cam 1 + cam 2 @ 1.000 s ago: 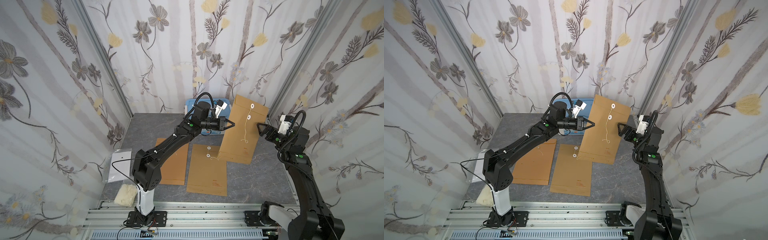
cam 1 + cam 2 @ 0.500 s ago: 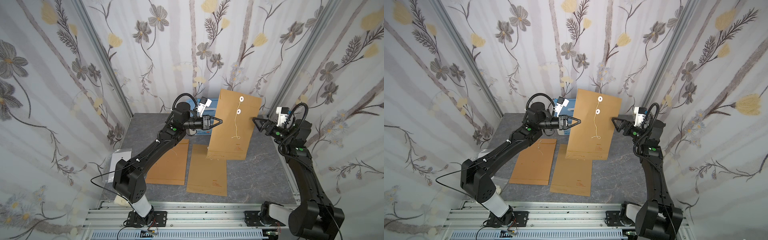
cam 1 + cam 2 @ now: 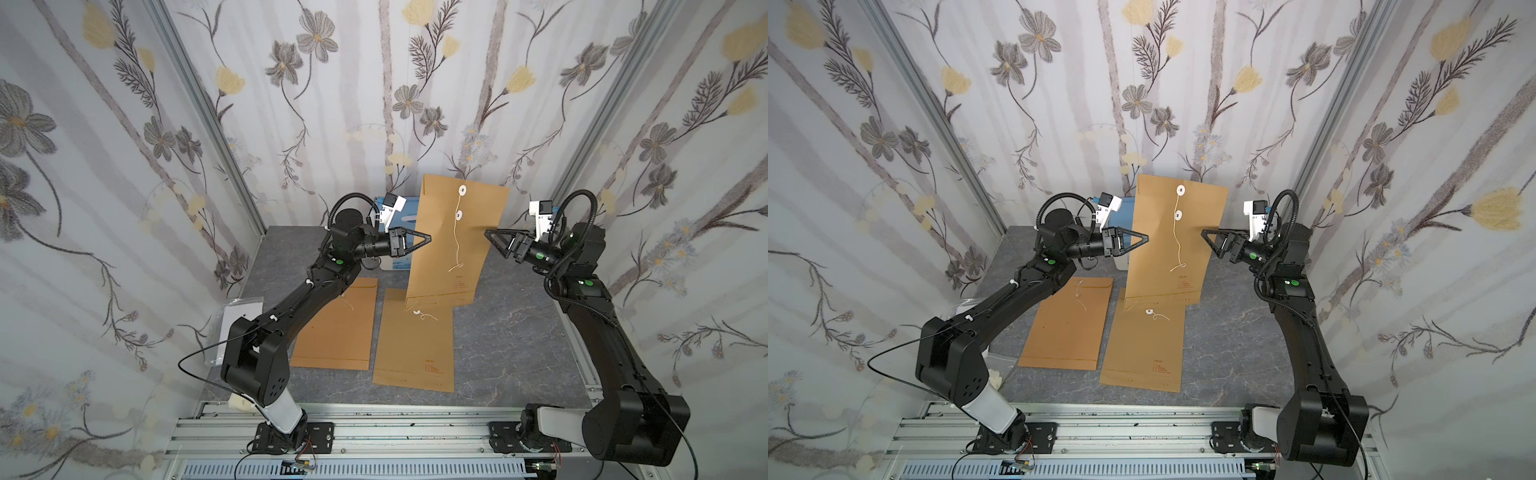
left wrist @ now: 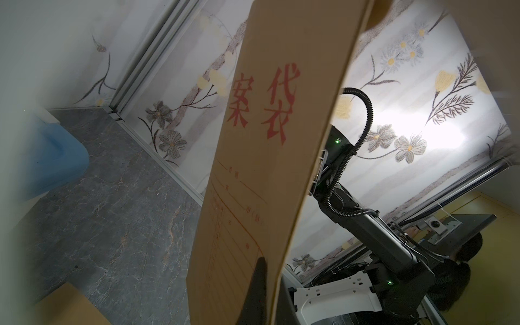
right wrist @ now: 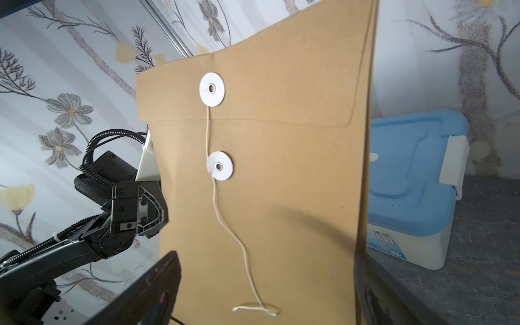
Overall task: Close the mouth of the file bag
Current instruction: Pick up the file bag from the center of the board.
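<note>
A brown file bag (image 3: 453,249) (image 3: 1167,249) hangs upright above the table. My left gripper (image 3: 428,238) (image 3: 1146,239) is shut on its left edge; in the left wrist view (image 4: 274,292) one finger lies on the printed face of the bag (image 4: 253,197). My right gripper (image 3: 488,235) (image 3: 1203,235) is open, its fingers either side of the right edge (image 5: 266,256). The flap (image 5: 244,92) is folded down. A white string (image 5: 225,230) runs from the upper disc (image 5: 212,89) past the lower disc (image 5: 220,166) and dangles loose.
Two more brown bags (image 3: 336,324) (image 3: 415,345) lie flat on the grey table under the held one. A blue-lidded box (image 5: 408,174) stands behind it by the back wall. A clear plastic sleeve (image 3: 237,320) lies at the table's left edge.
My left gripper has carried the bag leftward and it now hangs more upright. My right gripper has followed left and reached the bag's right edge.
</note>
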`<state>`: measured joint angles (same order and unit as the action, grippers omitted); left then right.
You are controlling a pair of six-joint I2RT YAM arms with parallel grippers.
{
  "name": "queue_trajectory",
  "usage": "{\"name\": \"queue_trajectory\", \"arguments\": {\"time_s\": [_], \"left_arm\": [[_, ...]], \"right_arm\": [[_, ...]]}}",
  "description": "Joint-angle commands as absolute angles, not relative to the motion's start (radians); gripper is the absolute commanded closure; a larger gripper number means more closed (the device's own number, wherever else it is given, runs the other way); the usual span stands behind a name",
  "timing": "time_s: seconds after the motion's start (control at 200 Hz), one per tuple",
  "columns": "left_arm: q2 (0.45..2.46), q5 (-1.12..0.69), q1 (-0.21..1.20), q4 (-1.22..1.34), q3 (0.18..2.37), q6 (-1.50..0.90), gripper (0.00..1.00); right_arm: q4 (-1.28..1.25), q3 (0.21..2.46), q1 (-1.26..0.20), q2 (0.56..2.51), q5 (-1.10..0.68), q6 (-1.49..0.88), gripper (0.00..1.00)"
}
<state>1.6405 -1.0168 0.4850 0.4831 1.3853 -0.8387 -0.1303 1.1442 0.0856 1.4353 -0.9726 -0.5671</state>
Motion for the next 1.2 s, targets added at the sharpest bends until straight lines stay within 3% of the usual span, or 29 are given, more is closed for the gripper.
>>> {"name": "queue_trajectory", "arguments": {"time_s": [0.0,0.28,0.57,0.959,1.084,1.194], "left_arm": [[1.618,-1.048,0.477,0.569,1.375,-0.866,1.00],[1.644,-1.080,0.439,0.851,1.307,-1.072,1.00],[1.681,-1.090,0.429,0.941,1.312,-1.144,1.00],[1.686,-1.097,0.413,1.058,1.299,-1.245,1.00],[1.702,-1.094,0.411,1.083,1.303,-1.265,1.00],[1.715,-1.088,0.409,1.085,1.305,-1.266,1.00]], "right_arm": [[-0.171,1.162,0.081,1.454,-0.995,-0.567,0.05],[-0.186,1.214,0.079,1.500,-1.013,-0.583,0.06],[-0.231,1.216,0.051,1.530,-1.071,-0.617,0.16],[-0.243,1.263,0.053,1.583,-1.072,-0.632,0.16],[-0.296,1.271,0.036,1.592,-1.110,-0.681,0.29],[-0.284,1.267,0.032,1.584,-1.123,-0.676,0.59]]}}
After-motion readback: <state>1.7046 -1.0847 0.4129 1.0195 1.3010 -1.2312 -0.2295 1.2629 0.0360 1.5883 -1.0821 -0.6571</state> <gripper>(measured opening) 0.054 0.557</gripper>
